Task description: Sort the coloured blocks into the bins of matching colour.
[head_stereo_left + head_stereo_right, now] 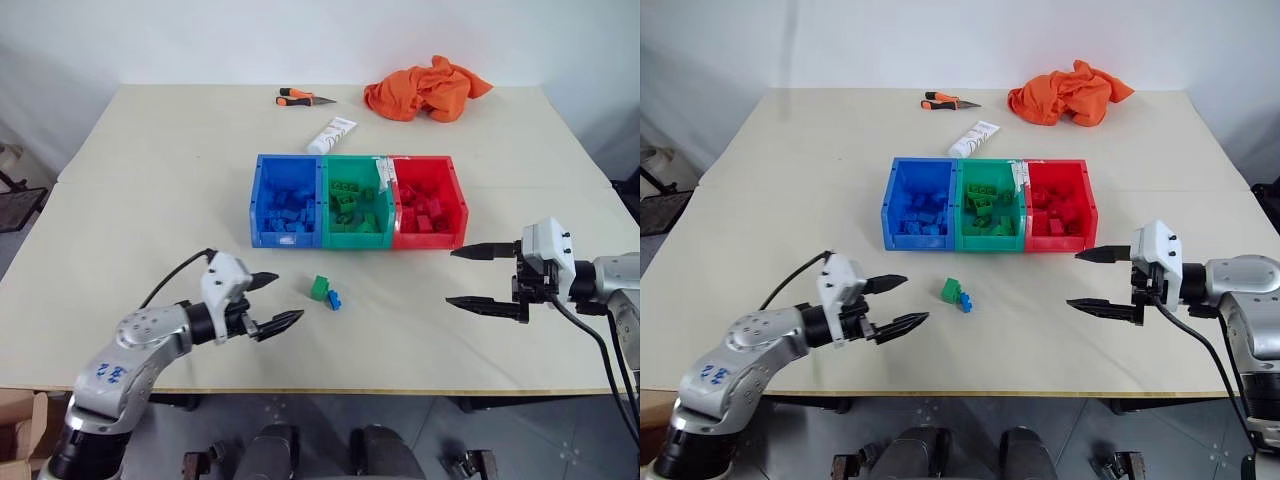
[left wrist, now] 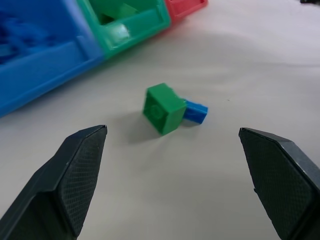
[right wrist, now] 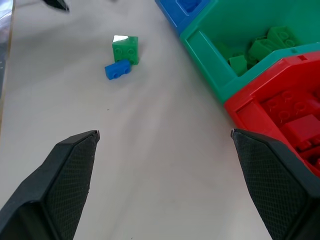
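Two loose blocks sit on the pale bench [image 1: 150, 200], in front of the bins: a green block [image 1: 320, 288] tipped on an edge, and a smaller blue block [image 1: 334, 299] touching its side. In the left wrist view the green one partly covers the blue. Behind them stand three joined bins, the blue bin [image 1: 256, 210], the green bin [image 1: 327, 205] in the middle, the red bin [image 1: 459, 205], each already holding bricks of its own colour. A pale strip hangs over the wall between green and red; what it is, hard to say.

The left gripper [image 1: 271, 301] hovers over the bench to the left of the pair, jaws spread wide, empty, aimed at the green block. The right gripper [image 1: 472, 277] hangs in front of the red bin's corner, jaws wide too, nothing between them.

Far side: a white tube [image 1: 331, 135] with printing too small to read, orange-handled pliers [image 1: 302, 97], a crumpled orange cloth [image 1: 428, 88]. Blue markings on the left arm can't be read either.
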Robot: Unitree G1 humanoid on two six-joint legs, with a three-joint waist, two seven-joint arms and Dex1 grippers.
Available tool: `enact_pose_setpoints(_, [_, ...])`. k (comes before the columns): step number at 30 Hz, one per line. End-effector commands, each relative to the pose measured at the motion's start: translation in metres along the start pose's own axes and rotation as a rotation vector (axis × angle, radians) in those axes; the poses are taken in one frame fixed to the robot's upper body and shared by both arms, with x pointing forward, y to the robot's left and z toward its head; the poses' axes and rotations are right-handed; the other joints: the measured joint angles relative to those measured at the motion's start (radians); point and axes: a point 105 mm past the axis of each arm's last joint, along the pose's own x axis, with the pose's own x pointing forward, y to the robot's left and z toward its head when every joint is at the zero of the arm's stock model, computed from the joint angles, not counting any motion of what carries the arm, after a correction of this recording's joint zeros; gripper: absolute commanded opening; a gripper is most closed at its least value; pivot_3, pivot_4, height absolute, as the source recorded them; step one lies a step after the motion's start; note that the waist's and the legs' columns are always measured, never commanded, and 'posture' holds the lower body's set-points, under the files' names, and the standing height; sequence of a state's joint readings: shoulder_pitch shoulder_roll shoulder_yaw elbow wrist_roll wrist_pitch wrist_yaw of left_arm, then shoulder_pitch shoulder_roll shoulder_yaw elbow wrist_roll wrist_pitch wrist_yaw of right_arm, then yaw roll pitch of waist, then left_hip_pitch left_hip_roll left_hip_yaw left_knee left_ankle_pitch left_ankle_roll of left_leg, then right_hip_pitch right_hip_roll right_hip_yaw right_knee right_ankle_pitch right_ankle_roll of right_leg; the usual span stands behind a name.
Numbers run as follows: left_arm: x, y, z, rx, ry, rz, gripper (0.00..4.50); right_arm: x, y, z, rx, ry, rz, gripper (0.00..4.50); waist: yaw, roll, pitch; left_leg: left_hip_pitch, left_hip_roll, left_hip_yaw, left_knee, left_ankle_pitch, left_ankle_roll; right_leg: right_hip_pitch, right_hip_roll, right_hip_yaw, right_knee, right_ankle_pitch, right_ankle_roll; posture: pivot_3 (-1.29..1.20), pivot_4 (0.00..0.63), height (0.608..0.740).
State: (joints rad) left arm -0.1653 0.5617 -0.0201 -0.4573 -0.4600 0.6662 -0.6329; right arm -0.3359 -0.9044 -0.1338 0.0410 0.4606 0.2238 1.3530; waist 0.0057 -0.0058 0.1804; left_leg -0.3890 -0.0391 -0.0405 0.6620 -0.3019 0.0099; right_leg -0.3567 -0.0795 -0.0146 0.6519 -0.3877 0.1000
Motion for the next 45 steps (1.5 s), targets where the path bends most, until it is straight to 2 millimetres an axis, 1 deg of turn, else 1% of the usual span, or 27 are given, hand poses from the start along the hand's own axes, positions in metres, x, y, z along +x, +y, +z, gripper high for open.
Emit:
enact_pose_setpoints(1, [0.016, -0.003, 0.000, 0.012, 0.003, 0.002, 4.50, 0.002, 0.000, 0.010, -0.036, -0.025, -0.014, 4.41, 0.000, 0.000, 0.000, 0.000, 0.000, 0.000, 0.000, 0.000, 0.000, 0.000, 0.000, 0.000, 0.000, 0.000, 0.000, 0.00, 0.150, 0.740])
enact_pose_setpoints(6, [0.036, -0.003, -0.007, 0.008, 0.033, -0.007, 4.50, 0.003, 0.001, 0.012, -0.036, -0.035, -0.032, 4.41, -0.003, 0.000, 0.000, 0.000, 0.000, 0.000, 0.000, 0.000, 0.000, 0.000, 0.000, -0.001, 0.001, 0.000, 0.000, 0.00, 0.150, 0.740])
enact_pose_setpoints(8, [0.040, -0.002, -0.009, 0.010, 0.045, -0.007, 4.50, 0.003, 0.002, 0.012, -0.035, -0.037, -0.040, 4.41, -0.001, 0.000, 0.000, 0.000, 0.000, 0.000, 0.001, 0.000, 0.000, 0.000, 0.000, -0.001, 0.001, 0.000, 0.000, 0.00, 0.150, 0.740])
enact_pose_setpoints(11, [0.047, 0.011, -0.009, 0.037, 0.047, 0.040, 4.50, 0.003, 0.005, 0.011, -0.027, -0.042, -0.057, 4.41, 0.005, 0.000, 0.000, 0.000, 0.000, 0.000, 0.001, 0.000, 0.000, 0.000, 0.000, -0.001, 0.001, 0.000, 0.000, 0.00, 0.150, 0.740])
enact_pose_setpoints(16, [0.054, 0.028, -0.014, 0.107, 0.071, 0.119, 4.50, 0.004, 0.007, 0.011, -0.021, -0.043, -0.067, 4.41, 0.011, 0.000, 0.000, 0.000, 0.000, 0.000, 0.001, 0.000, -0.001, 0.000, 0.000, -0.001, 0.000, 0.000, 0.000, 0.00, 0.150, 0.740])
enact_pose_setpoints(19, [0.056, 0.031, -0.016, 0.131, 0.082, 0.130, 4.50, 0.004, 0.007, 0.011, -0.019, -0.044, -0.071, 4.41, 0.015, 0.000, 0.000, 0.000, 0.000, 0.000, 0.001, 0.000, -0.001, 0.000, 0.000, -0.001, 0.001, 0.000, 0.000, 0.00, 0.150, 0.740])
enact_pose_setpoints(23, [0.055, 0.034, -0.013, 0.140, 0.074, 0.150, 4.50, 0.004, 0.006, 0.010, -0.018, -0.042, -0.077, 4.41, 0.018, 0.000, 0.000, 0.000, 0.000, 0.000, 0.001, 0.000, -0.001, 0.000, 0.000, -0.001, 0.001, 0.000, 0.000, 0.00, 0.150, 0.740])
enact_pose_setpoints(25, [0.054, 0.029, -0.011, 0.132, 0.065, 0.130, 4.50, 0.004, 0.006, 0.010, -0.017, -0.042, -0.080, 4.41, 0.018, 0.000, 0.000, 0.000, 0.000, 0.000, 0.001, 0.000, -0.001, 0.000, 0.000, -0.001, 0.001, 0.000, 0.000, 0.00, 0.150, 0.740])
enact_pose_setpoints(29, [0.051, 0.000, -0.008, 0.065, 0.064, 0.006, 4.50, 0.004, 0.005, 0.010, -0.017, -0.043, -0.082, 4.41, 0.017, 0.000, 0.000, 0.000, 0.000, 0.000, 0.001, 0.000, -0.001, 0.000, 0.000, -0.001, 0.001, 0.000, 0.000, 0.00, 0.150, 0.740])
enact_pose_setpoints(31, [0.044, -0.010, -0.010, 0.043, 0.077, -0.026, 4.50, 0.004, 0.005, 0.010, -0.017, -0.043, -0.084, 4.41, 0.017, 0.000, 0.000, 0.000, 0.000, 0.000, 0.001, 0.000, -0.001, 0.000, 0.000, -0.001, 0.000, 0.000, 0.000, 0.00, 0.150, 0.740])
enact_pose_setpoints(34, [0.033, -0.013, -0.011, 0.021, 0.100, -0.016, 4.50, 0.003, 0.005, 0.009, -0.016, -0.043, -0.087, 4.41, 0.016, 0.000, 0.000, 0.000, 0.000, 0.000, 0.001, 0.000, -0.001, 0.000, 0.000, -0.001, 0.001, 0.000, 0.000, 0.00, 0.150, 0.740])
enact_pose_setpoints(37, [0.021, -0.008, -0.005, 0.045, 0.093, 0.006, 4.50, 0.004, 0.005, 0.007, -0.011, -0.040, -0.084, 4.41, 0.017, 0.000, 0.000, 0.000, 0.000, 0.000, 0.001, 0.000, -0.001, 0.000, 0.000, -0.001, 0.000, 0.000, 0.000, 0.00, 0.150, 0.740])
enact_pose_setpoints(39, [0.018, -0.013, -0.001, 0.032, 0.095, -0.033, 4.50, 0.004, 0.004, 0.007, -0.011, -0.040, -0.082, 4.41, 0.017, 0.000, 0.000, 0.000, 0.000, 0.000, 0.001, 0.000, -0.001, 0.000, 0.000, 0.000, 0.000, 0.000, 0.000, 0.00, 0.150, 0.740])
enact_pose_setpoints(42, [0.019, -0.027, 0.000, 0.009, 0.108, -0.118, 4.50, 0.005, 0.002, 0.006, -0.013, -0.040, -0.082, 4.41, 0.017, 0.000, 0.000, 0.000, 0.000, 0.000, 0.001, 0.000, -0.001, 0.000, 0.000, 0.000, 0.000, 0.000, 0.000, 0.00, 0.150, 0.740])
enact_pose_setpoints(45, [0.030, -0.031, -0.004, -0.008, 0.110, -0.145, 4.50, 0.006, 0.000, 0.006, -0.016, -0.039, -0.086, 4.41, 0.019, 0.000, 0.000, 0.000, 0.000, -0.001, 0.001, 0.000, -0.001, 0.001, 0.000, -0.001, -0.001, 0.000, 0.000, 0.00, 0.150, 0.740])
